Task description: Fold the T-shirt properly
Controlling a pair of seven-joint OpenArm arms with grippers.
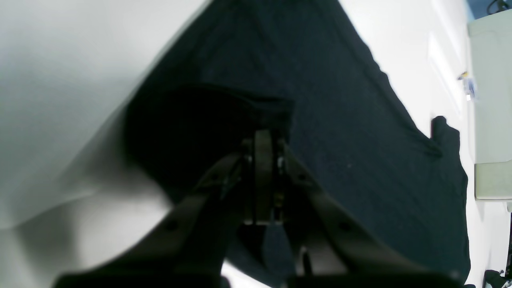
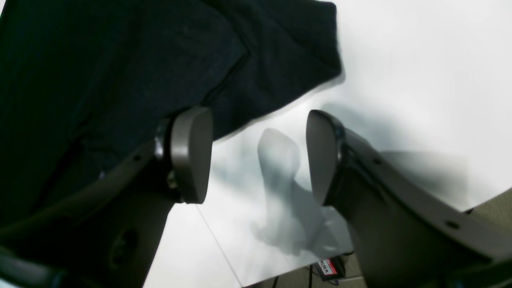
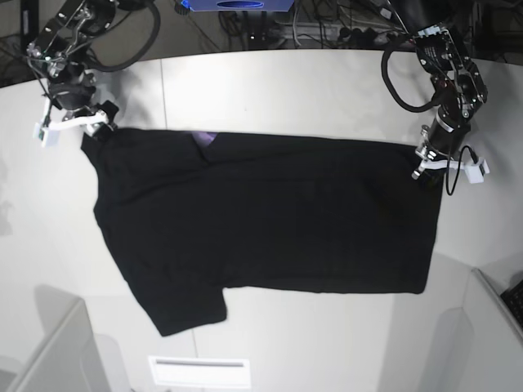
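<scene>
Two hands at the far corners of a black T-shirt (image 3: pixel 270 216) partly folded on the white desk (image 3: pixel 286 90).
Left hand (image 1: pixel 264 138) is shut and empty above the shirt hem; right hand (image 2: pixel 258 156) has its pads (image 2: pixel 192 154) apart above bare desk, the shirt's sleeve edge just beyond them.

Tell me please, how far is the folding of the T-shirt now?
Done: the T-shirt lies flat on the white table, with one long side folded over. In hand: the left gripper is shut but empty above one far corner. The right gripper is open by the other corner, its fingers holding nothing. Left: the remaining folds.
</scene>
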